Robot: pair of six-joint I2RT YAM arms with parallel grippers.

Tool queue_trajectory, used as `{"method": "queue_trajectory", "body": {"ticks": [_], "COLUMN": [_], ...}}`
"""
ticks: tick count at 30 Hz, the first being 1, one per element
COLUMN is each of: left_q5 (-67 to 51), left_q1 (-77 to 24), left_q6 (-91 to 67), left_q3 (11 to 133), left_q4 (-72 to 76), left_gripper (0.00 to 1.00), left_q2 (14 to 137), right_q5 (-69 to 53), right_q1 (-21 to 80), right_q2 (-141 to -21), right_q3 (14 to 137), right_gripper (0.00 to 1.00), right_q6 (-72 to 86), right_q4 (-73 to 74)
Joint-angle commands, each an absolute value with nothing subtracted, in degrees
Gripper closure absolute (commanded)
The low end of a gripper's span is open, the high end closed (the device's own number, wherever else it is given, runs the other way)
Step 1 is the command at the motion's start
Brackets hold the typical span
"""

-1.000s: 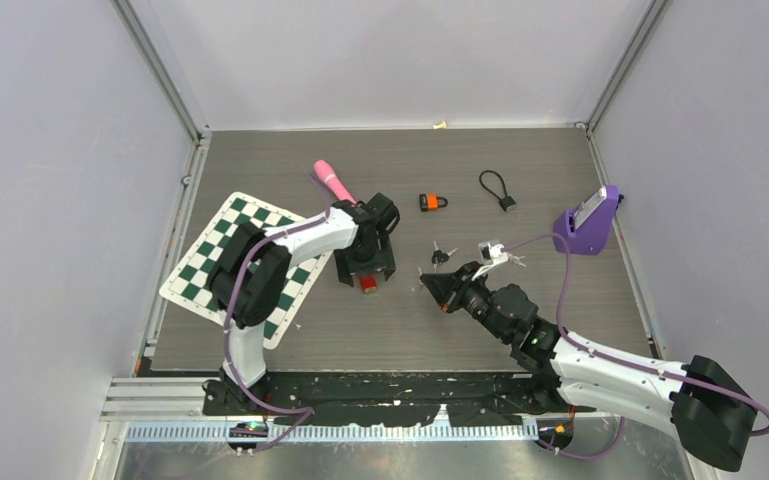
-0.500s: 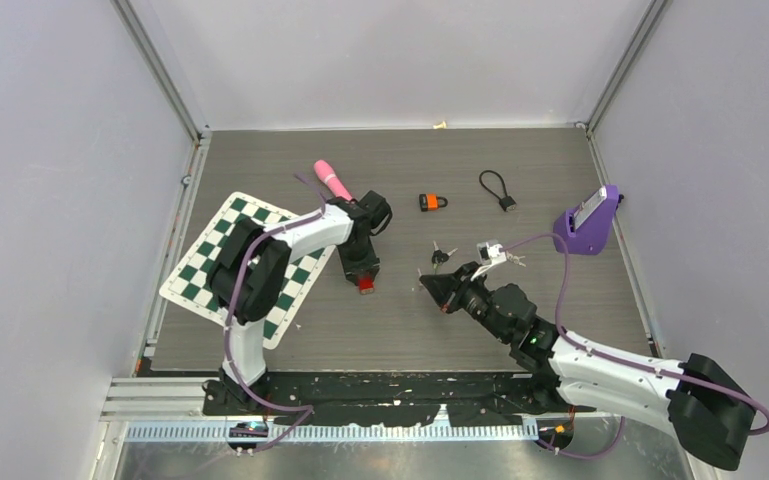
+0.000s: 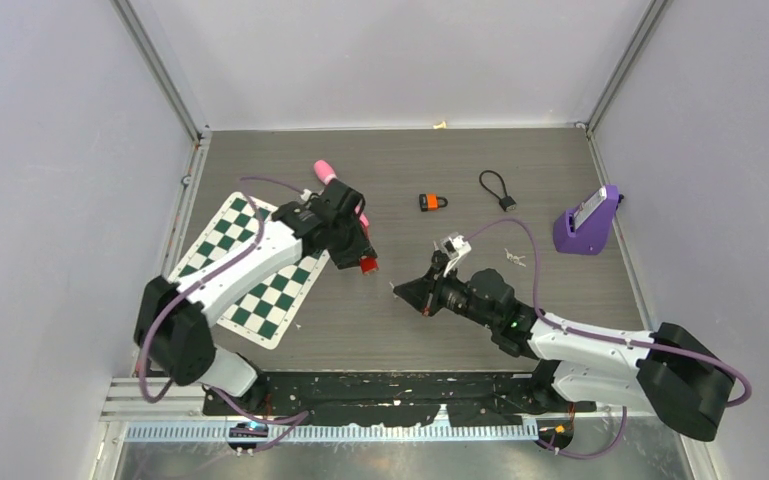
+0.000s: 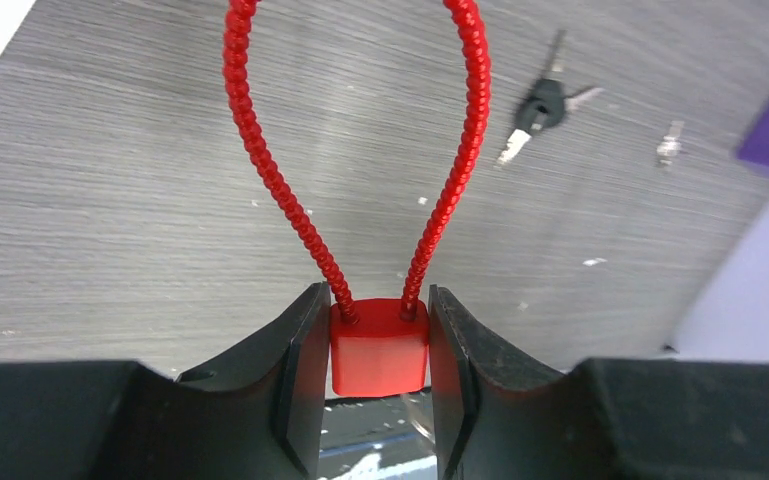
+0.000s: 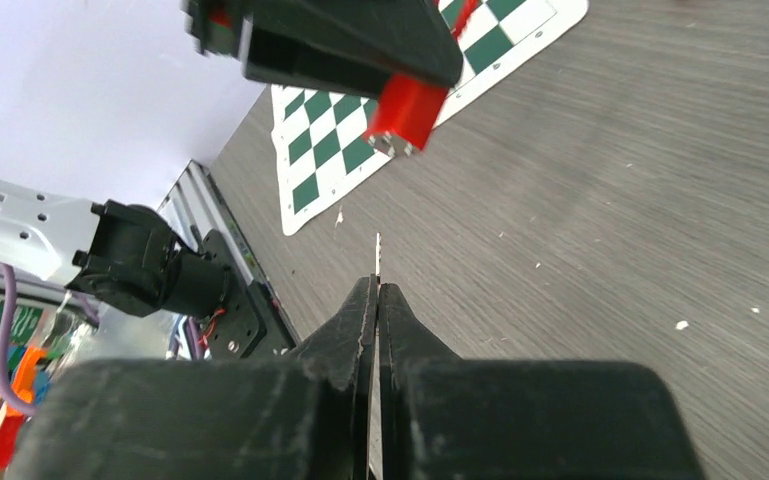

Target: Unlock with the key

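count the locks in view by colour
red cable lock: 1
orange padlock: 1
black cable lock: 1
total: 3

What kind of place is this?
Likely a robot lab test cell: plain walls box in a table, the left arm and right arm are bolted at its edge, with an orange padlock and chessboard mat as props.

Bright, even overhead light is casting faint shadows on the bench (image 3: 360, 330), the right end effector (image 5: 378, 300) blurring up close.
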State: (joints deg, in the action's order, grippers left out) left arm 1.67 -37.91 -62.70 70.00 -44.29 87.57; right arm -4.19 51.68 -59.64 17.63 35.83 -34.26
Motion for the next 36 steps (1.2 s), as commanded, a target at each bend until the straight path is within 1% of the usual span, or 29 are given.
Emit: {"method": "queue_trajectory", "body": {"ticks": [1, 5, 11, 23, 36], "left_q5": [-1.12, -3.58, -6.41, -6.89, -7.34], "left_q1": [-37.94, -37.94, -38.01, -37.98, -37.97], "left_q6": [-66.91, -68.18, -71.46, -73.19, -73.9], "left_q3": [67.43, 66.26, 61.55, 59.59, 58.82], "left_q4": [-41.34, -40.46, -35.12, -32.81, -31.67], "left_gripper": [0.87, 0.87, 0.87, 0.88, 0.88], "left_q2": [80.92, 78.01, 74.0, 71.43, 71.46], "right_q5": [-9.96, -11.68, -12.12, -12.47, -7.45], "right_q1": [52.51, 52.7, 52.72, 52.71, 52.73], "right_q2": [-62.41, -63.92, -65.9, -71.16, -68.07], "right_q3": [21.26, 22.27, 23.49, 24.98, 22.67], "right_gripper": [0.95, 0.95, 0.95, 0.95, 0.95], "right_q6": [36.78, 37.65, 38.9, 42.53, 43.29], "right_q4": [-39.56, -41.24, -43.07, -46.15, -44.57]}}
